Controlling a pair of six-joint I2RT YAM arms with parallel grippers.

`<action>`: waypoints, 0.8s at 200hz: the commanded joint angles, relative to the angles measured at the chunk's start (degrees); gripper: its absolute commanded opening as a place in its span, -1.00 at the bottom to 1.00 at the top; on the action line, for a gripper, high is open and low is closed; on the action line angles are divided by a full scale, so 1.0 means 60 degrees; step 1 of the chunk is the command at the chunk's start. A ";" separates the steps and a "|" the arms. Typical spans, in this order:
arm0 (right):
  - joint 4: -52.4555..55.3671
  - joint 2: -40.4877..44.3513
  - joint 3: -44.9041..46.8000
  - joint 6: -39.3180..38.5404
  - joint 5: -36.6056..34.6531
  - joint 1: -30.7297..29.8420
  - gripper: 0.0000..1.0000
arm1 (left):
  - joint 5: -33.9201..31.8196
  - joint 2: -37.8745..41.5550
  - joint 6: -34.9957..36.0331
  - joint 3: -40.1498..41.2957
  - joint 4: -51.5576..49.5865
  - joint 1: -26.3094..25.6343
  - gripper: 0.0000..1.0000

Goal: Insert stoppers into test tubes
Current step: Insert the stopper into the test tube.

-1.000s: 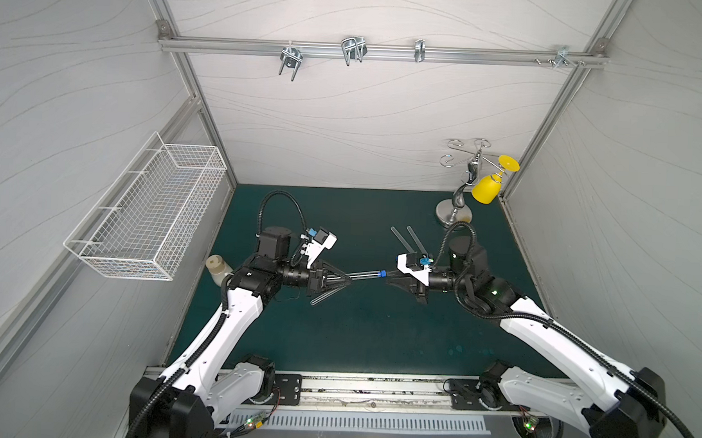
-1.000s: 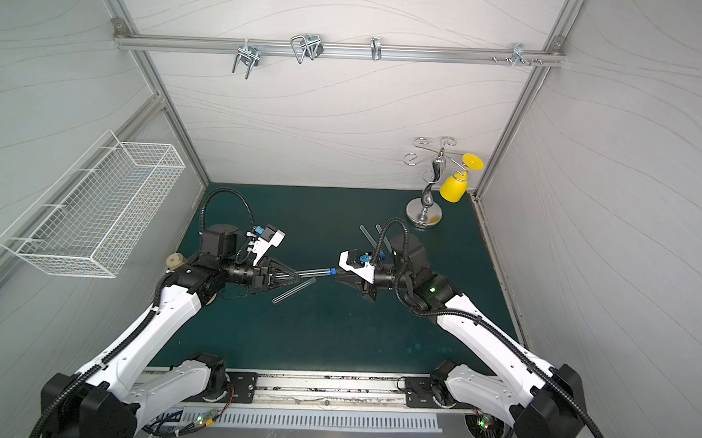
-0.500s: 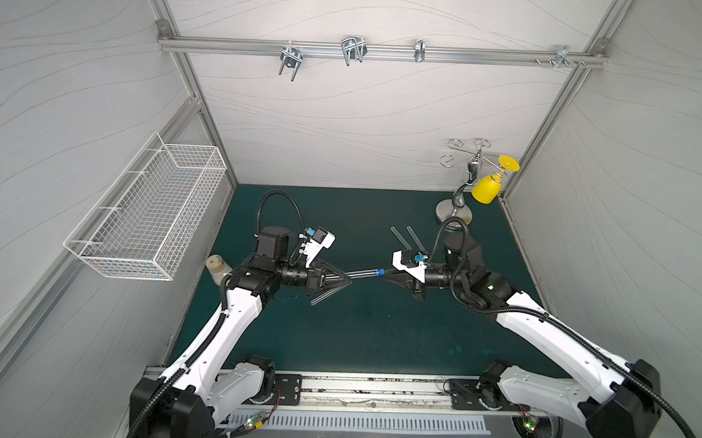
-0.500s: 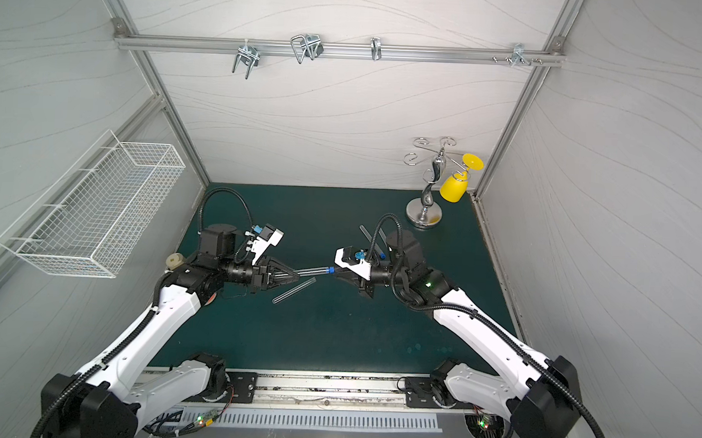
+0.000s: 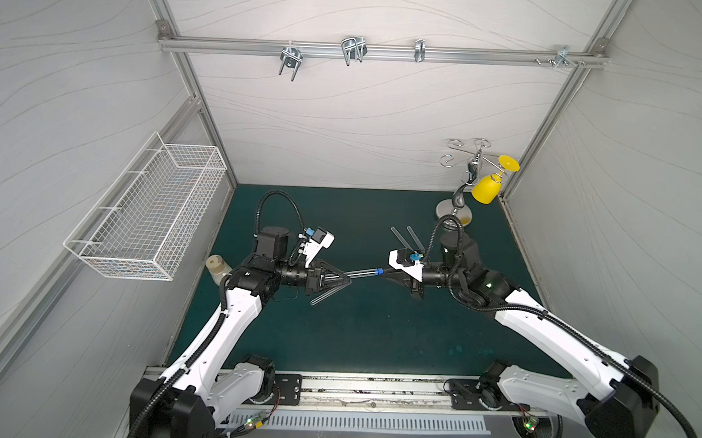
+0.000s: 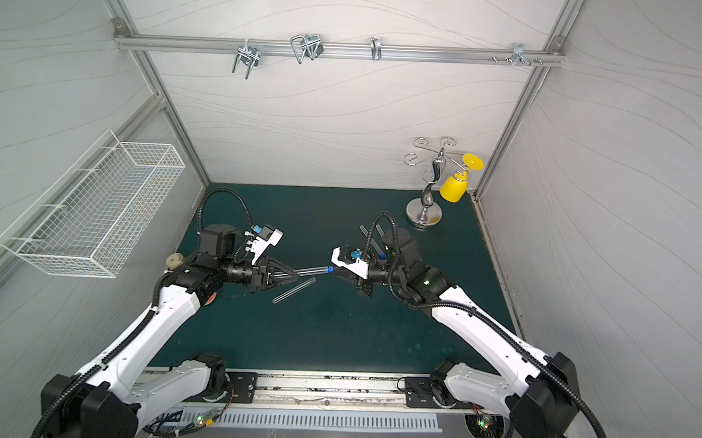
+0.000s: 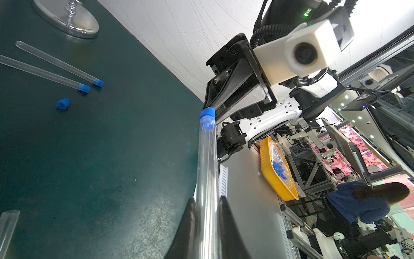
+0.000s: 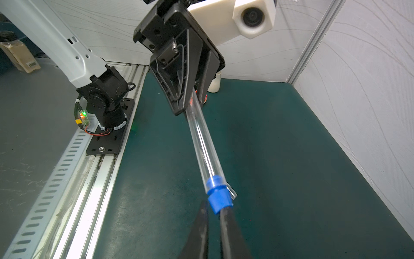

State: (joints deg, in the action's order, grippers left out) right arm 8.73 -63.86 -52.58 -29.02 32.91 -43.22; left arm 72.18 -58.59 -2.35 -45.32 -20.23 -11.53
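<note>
My left gripper (image 7: 207, 199) is shut on a clear test tube (image 7: 207, 157) and holds it level above the mat, mouth toward the right arm. A blue stopper (image 8: 218, 199) sits in that mouth (image 5: 377, 271). My right gripper (image 8: 214, 207) has its jaws nearly together, and its fingertips touch the stopper's outer end. Both top views show the two grippers facing each other over mid-table (image 6: 329, 269). Two stoppered tubes (image 7: 49, 67) lie at the back, a loose stopper (image 7: 63, 103) beside them. An open tube (image 6: 295, 291) lies under the left gripper.
A chrome stand (image 5: 455, 208) with a hanging yellow cup (image 5: 487, 189) is at the back right. A cream-capped bottle (image 5: 217, 265) stands by the left arm's wrist. A wire basket (image 5: 150, 211) hangs on the left wall. The arm bases sit on the front rail (image 5: 374, 388).
The right gripper has edged left toward the tube and its jaws have narrowed. The left arm with the tube has stayed put.
</note>
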 commanded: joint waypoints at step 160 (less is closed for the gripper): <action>-0.0199 -0.0574 -0.0969 -0.0776 0.2337 -0.0045 -0.67 | 0.0694 0.0121 0.0126 -0.0091 0.0399 -0.0262 -1.00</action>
State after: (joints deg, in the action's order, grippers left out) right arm 12.21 -65.69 -55.48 -31.59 34.76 -43.22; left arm 71.83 -58.24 -2.35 -45.30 -20.27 -11.14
